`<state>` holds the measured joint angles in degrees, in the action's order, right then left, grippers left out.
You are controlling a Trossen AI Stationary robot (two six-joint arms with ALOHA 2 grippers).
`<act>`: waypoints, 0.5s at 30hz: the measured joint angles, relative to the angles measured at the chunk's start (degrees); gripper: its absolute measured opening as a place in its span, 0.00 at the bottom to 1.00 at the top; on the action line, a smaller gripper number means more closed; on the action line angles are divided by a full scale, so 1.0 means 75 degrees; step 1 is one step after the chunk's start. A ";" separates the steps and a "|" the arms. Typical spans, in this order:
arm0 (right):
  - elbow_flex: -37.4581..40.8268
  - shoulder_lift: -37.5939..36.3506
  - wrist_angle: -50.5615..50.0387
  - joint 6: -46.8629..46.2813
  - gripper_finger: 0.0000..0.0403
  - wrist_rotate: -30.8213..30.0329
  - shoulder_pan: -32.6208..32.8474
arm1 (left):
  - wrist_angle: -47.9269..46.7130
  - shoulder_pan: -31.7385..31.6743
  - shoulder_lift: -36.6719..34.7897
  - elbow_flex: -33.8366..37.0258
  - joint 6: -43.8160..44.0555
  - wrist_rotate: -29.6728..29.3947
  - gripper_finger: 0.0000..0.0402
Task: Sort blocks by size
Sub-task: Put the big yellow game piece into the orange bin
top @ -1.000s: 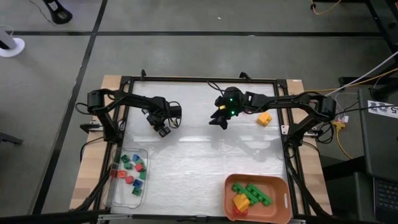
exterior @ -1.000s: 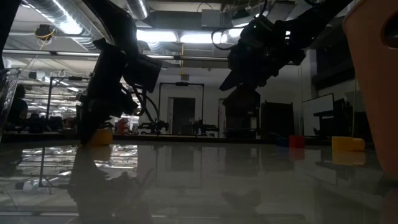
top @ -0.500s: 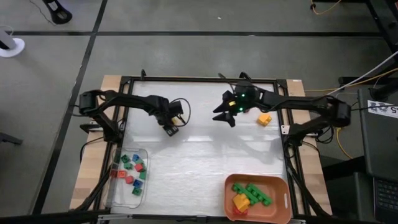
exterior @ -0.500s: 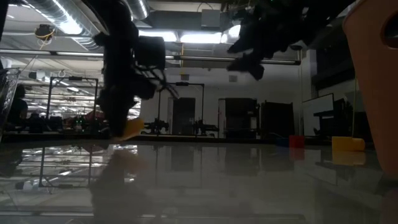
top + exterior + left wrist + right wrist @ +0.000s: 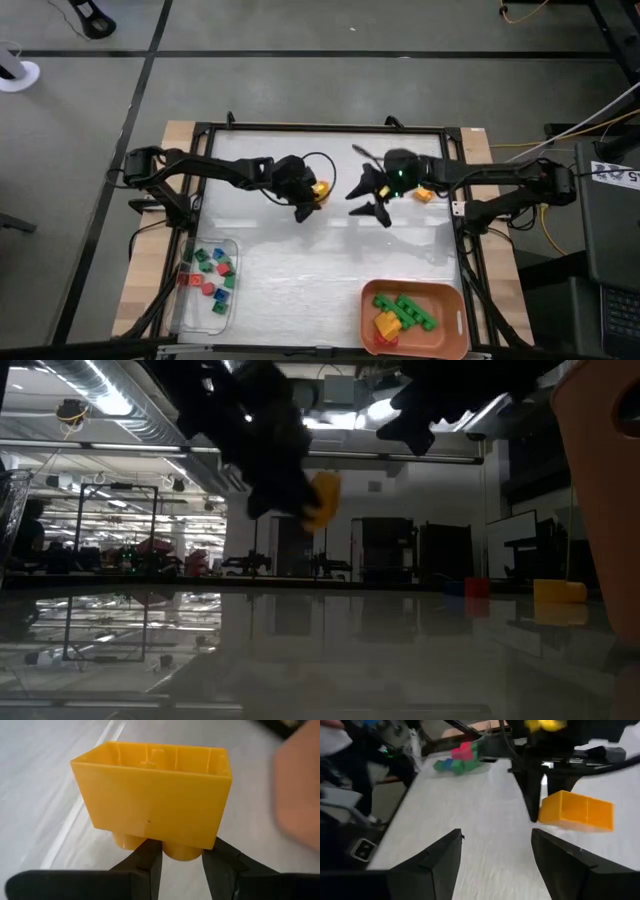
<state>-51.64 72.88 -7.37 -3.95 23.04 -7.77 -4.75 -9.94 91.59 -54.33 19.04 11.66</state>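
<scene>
My left gripper (image 5: 311, 196) is shut on a yellow two-stud brick (image 5: 320, 188) and holds it above the middle of the table; the low view shows that brick (image 5: 322, 500) in the air. My right gripper (image 5: 370, 200) hangs open just to the right of it, facing the brick (image 5: 577, 811), with nothing between its fingers. A second yellow brick (image 5: 425, 192) rests on the table behind my right gripper. Small blocks lie in a clear tray (image 5: 190, 300) at the near left. Longer green, yellow and red bricks lie in an orange tray (image 5: 452, 300) at the near right. My left gripper pinches one stud (image 5: 182, 851) on the yellow brick's top face between its two fingertips. The fingers slant downward from the table's left. The brick is lifted clear of the table and turned over, with its hollow underside (image 5: 155, 756) facing away from the fingers.
A black frame (image 5: 320, 128) borders the white table top. Cables and arm mounts stand at both side edges. Open table surface lies between the two trays, near the front edge.
My left gripper has lifted the yellow brick off the table at the far left and carried it toward the table's right, tipping up from pointing straight down to a slant. My right gripper has risen, rolled and drifted toward the right, staying open.
</scene>
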 joint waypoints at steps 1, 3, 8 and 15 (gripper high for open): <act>-0.0002 0.0002 0.0015 0.0001 0.59 -0.0335 0.0185 | 0.0267 0.0094 -0.0001 0.0000 0.0007 0.0000 0.25; -0.0002 0.0000 0.0045 0.0007 0.59 -0.1088 0.0534 | 0.0725 0.0278 -0.0012 0.0000 0.0009 0.0000 0.25; -0.0002 0.0003 0.0160 0.0015 0.59 -0.2135 0.1238 | 0.1480 0.0691 -0.0012 0.0000 -0.0071 -0.0086 0.26; -0.0002 0.0006 0.0628 0.0857 0.59 -0.2747 0.1938 | 0.1924 0.1263 -0.0015 -0.0006 -0.1023 -0.0338 0.27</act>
<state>-51.66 72.93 -2.66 2.48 2.44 6.77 9.68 -0.47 91.48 -54.37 11.37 9.13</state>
